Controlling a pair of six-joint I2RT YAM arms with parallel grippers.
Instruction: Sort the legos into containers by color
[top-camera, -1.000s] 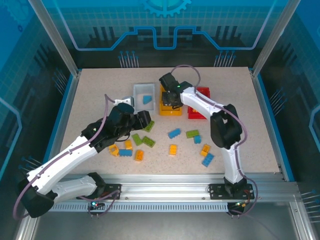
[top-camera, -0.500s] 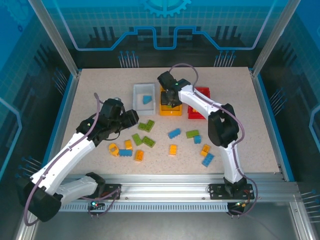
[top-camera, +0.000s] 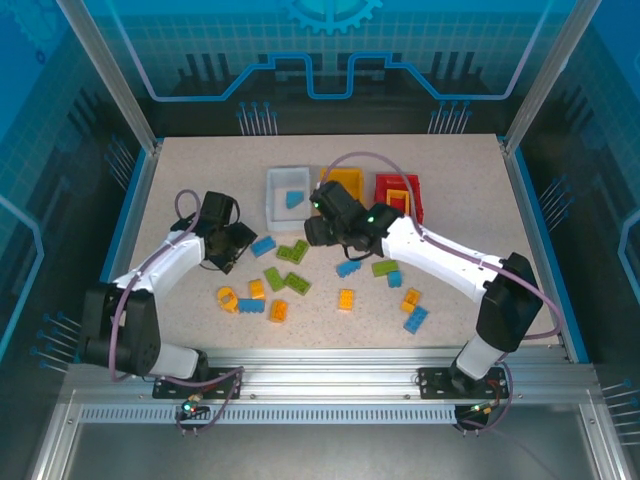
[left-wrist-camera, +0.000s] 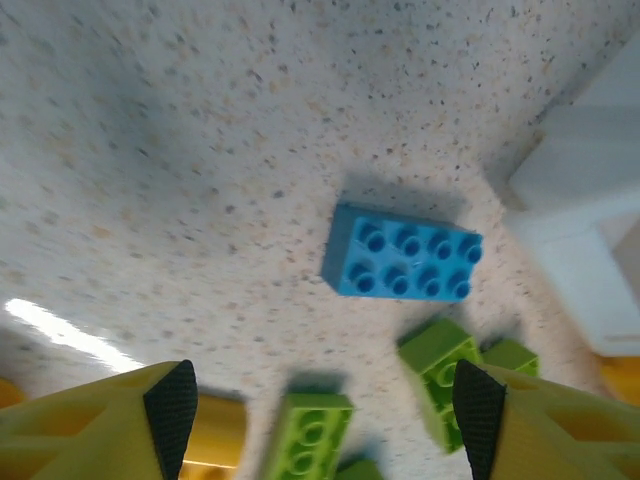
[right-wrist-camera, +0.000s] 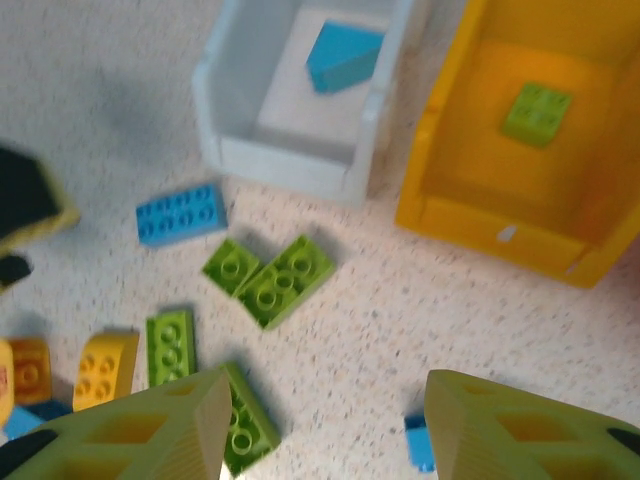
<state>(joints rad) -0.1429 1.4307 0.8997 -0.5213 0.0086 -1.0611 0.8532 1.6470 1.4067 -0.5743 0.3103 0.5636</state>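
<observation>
My left arm (top-camera: 165, 262) and right arm (top-camera: 440, 258) are smooth white shells broken by chunky black joints, and each ends in a black base plate (top-camera: 470, 380). A greyish-purple cable (top-camera: 360, 157) runs along each arm. My left gripper (left-wrist-camera: 325, 405) has yellow-green fingers (left-wrist-camera: 90, 430) with hollow triangular cut-outs and black pads (left-wrist-camera: 172, 405). My right gripper (right-wrist-camera: 325, 410) wears the same yellow-green.
</observation>
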